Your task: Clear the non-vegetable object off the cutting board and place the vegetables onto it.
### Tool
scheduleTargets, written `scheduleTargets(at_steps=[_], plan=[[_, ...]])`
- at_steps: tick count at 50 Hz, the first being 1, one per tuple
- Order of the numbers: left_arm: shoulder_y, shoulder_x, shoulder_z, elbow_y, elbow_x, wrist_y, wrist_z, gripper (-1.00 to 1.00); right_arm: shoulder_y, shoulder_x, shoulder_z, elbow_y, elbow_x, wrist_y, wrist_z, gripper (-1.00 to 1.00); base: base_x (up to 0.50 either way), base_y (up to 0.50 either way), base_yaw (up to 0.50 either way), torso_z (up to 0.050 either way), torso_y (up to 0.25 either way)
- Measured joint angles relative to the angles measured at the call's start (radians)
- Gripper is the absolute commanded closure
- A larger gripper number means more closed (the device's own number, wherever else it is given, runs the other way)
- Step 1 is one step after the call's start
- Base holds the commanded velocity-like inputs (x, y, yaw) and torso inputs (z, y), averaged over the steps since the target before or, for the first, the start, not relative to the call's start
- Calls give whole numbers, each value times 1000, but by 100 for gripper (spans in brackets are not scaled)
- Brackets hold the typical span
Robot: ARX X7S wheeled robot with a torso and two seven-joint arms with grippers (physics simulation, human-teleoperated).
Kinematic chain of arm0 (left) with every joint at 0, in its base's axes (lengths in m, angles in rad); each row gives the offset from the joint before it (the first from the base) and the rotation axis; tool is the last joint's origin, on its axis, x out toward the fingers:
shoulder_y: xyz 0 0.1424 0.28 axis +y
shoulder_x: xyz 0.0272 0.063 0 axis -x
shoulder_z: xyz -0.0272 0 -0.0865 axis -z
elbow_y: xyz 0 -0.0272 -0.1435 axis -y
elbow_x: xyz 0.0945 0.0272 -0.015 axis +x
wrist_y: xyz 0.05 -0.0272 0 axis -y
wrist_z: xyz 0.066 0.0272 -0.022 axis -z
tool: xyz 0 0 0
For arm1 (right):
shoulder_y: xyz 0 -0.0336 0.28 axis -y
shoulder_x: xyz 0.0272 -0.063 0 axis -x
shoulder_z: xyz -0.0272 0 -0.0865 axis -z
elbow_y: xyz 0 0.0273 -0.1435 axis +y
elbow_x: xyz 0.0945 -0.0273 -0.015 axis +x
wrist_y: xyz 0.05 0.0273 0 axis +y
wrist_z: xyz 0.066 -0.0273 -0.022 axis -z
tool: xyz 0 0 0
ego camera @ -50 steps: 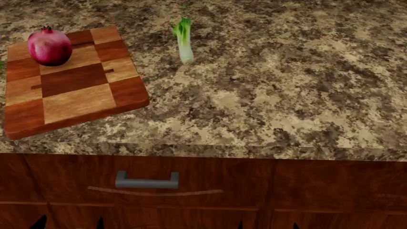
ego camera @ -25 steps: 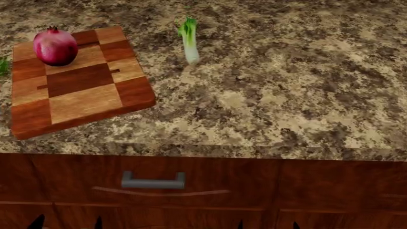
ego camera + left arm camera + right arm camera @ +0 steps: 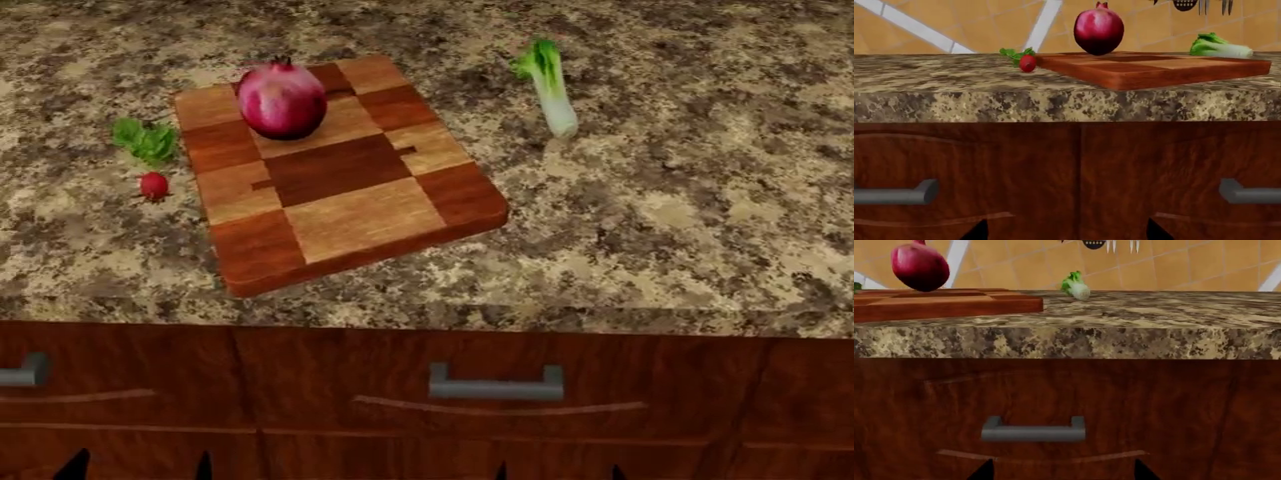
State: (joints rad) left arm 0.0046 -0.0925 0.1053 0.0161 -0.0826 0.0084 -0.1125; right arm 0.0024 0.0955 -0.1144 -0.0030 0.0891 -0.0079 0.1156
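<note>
The magenta-red fruit (image 3: 282, 98) stands on the far end of the checkered cutting board (image 3: 340, 200). A white-based green stalk (image 3: 550, 85) lies on the counter right of the board. Left of the board lies a bunch of crinkled green leaves (image 3: 144, 140) with a small red bulb (image 3: 154, 185). My left gripper (image 3: 138, 468) and right gripper (image 3: 561, 470) hang low in front of the cabinet, below counter level, both open and holding nothing. The left wrist view shows the fruit (image 3: 1099, 29), board (image 3: 1154, 67) and leaves (image 3: 1014, 53). The right wrist view shows the stalk (image 3: 1075, 286).
The speckled granite counter (image 3: 667, 220) ends in a front edge above dark wooden drawers with grey handles (image 3: 497, 383), (image 3: 20, 372). A tiled wall with hanging utensils (image 3: 1187, 5) rises behind the counter.
The head view has swung left, so board, fruit and stalk sit further right in it. The leaves with the red bulb have come fully into view. The grippers stay low.
</note>
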Motion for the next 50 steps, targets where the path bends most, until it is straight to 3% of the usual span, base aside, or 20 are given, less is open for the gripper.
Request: scheduleTargets(at_steps=[13,32,40,50], plan=[[0,-14,16,1,-16,5,-14,-100,2,13,-17,2,10,-1,16,-100,0,500,0,0,0],[7,-36,36,26,-28,1,-34,-100,-2,31,-36,-22,12,15,49,-100,0,0,0,0,0],[-5,-58,43,105,-29,-97,-48,-100,7,58,-34,-133,4,158,78,-100,0,0,0,0,0],[-61,-100,28,294,-67,-332,-60,-100,59,121,-12,-372,20,483,93,-100,0,0,0,0,0]])
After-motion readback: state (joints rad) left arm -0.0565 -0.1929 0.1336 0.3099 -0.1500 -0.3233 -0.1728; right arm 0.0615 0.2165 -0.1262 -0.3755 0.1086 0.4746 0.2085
